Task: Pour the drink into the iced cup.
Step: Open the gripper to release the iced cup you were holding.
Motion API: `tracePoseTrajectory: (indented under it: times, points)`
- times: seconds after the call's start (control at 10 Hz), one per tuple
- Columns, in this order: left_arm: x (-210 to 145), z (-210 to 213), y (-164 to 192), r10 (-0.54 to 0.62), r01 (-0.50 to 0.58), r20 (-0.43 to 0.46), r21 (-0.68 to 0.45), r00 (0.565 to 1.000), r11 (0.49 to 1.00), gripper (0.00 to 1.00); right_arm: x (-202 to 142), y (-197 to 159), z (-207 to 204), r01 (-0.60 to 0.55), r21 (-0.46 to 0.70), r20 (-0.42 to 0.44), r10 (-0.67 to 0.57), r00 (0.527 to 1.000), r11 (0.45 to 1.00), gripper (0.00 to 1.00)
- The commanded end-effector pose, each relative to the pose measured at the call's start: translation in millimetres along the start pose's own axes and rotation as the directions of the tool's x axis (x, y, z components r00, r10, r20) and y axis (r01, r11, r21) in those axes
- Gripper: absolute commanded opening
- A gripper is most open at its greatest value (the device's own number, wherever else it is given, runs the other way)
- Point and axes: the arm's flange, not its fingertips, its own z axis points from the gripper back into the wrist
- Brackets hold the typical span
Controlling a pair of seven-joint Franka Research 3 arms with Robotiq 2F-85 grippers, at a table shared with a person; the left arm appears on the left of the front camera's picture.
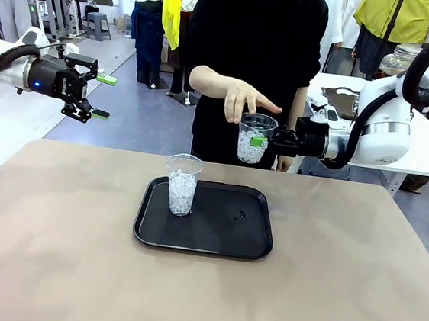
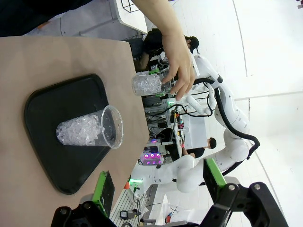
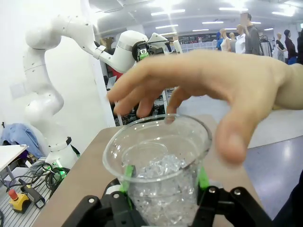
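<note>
So the right gripper point(image 1: 258, 142) is clamped on a clear plastic cup of ice point(image 3: 161, 156), green pads on opposite sides of the wall, roughly at mid-height, where the ice sits behind the plastic. That held cup is upright, up in the air over the far edge of the table point(image 1: 338, 296), right in front of the person. The person's hand point(image 1: 244, 98) is spread over its rim, fingertips at the lip; whether they actually touch it is hard to call. A cup like that is probably thin and flexy, so a hard squeeze would likely ovalise it or pop it out of the pads, and an empty upper wall would buckle first. The ice makes it bottom-heavy and likely wet and slick on the outside, so the mid-wall hold with ice backing the plastic looks like the sane spot, not the rim. Once liquid goes in it gets heavier, and any tilt would slosh. Further out, a second iced cup point(image 1: 182, 188) stands upright on the left part of the black tray point(image 1: 252, 241), near the table's middle, with nothing touching it. Both cups look like ice only, no amber colour in them. The left gripper point(image 1: 104, 97) hangs off to the left, above table level, jaws wide apart and empty.
</note>
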Motion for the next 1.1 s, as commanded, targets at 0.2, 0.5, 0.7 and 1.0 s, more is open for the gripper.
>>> tracePoseTrajectory:
  times: [0.2, 0.5, 0.7, 1.0]
  points:
    - [0.4, 0.4, -1.2, -0.003, 0.003, 0.004, 0.002, 1.000, 1.000, 1.00, 3.0, 1.9, -2.1, -0.014, -0.001, 0.005, 0.014, 1.000, 1.000, 0.62]
    - [0.4, 0.4, -1.2, -0.003, 0.003, 0.004, 0.002, 1.000, 1.000, 1.00, 3.0, 1.9, -2.1, -0.014, -0.001, 0.005, 0.014, 1.000, 1.000, 0.62]
    - [0.4, 0.4, -1.2, -0.003, 0.003, 0.004, 0.002, 1.000, 1.000, 1.00, 3.0, 1.9, -2.1, -0.014, -0.001, 0.005, 0.014, 1.000, 1.000, 0.62]
    - [0.4, 0.4, -1.2, -0.003, 0.003, 0.004, 0.002, 1.000, 1.000, 1.00, 3.0, 1.9, -2.1, -0.014, -0.001, 0.005, 0.014, 1.000, 1.000, 0.62]
